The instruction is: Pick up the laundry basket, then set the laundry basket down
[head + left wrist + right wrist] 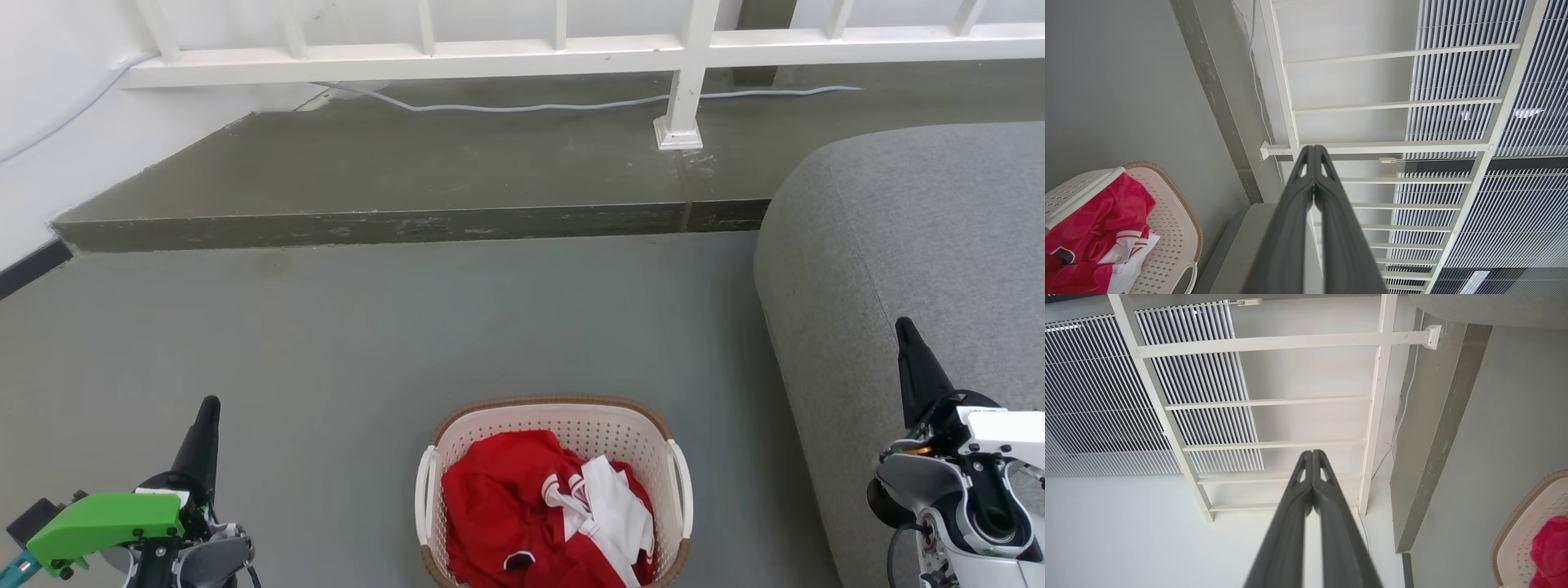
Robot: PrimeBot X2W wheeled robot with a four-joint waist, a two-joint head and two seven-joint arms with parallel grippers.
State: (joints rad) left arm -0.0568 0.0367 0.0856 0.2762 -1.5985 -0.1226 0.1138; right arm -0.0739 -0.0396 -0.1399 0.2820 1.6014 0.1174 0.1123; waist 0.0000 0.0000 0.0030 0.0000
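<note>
Looking down from my head, I see the laundry basket [563, 412] standing on the grey floor [392, 327], its brown rim level. It holds red clothing [502, 490] and a white piece [614, 500]. My left gripper [210, 406] hangs over the floor well to the left of the basket. My right gripper [906, 331] hangs well to the right of it, over the edge of a grey sofa [914, 229]. Each gripper shows as a single dark point, touching nothing. Beyond the basket a darker raised step [424, 159] crosses the room. The step carries a white railing [490, 53], and a pale cable [531, 106] runs along it.

From my left wrist, the fingers [1290, 212] are pressed together along their length and hold nothing. The basket sits off to their side with the clothing inside it. The sofa lies just beside the basket, and the step, the railing and slatted panels [1531, 102] lie farther off.

From my right wrist, the fingers [1290, 514] are likewise closed and empty. A corner of the basket shows at the frame's edge. The floor and the step lie between that corner and the railing.
</note>
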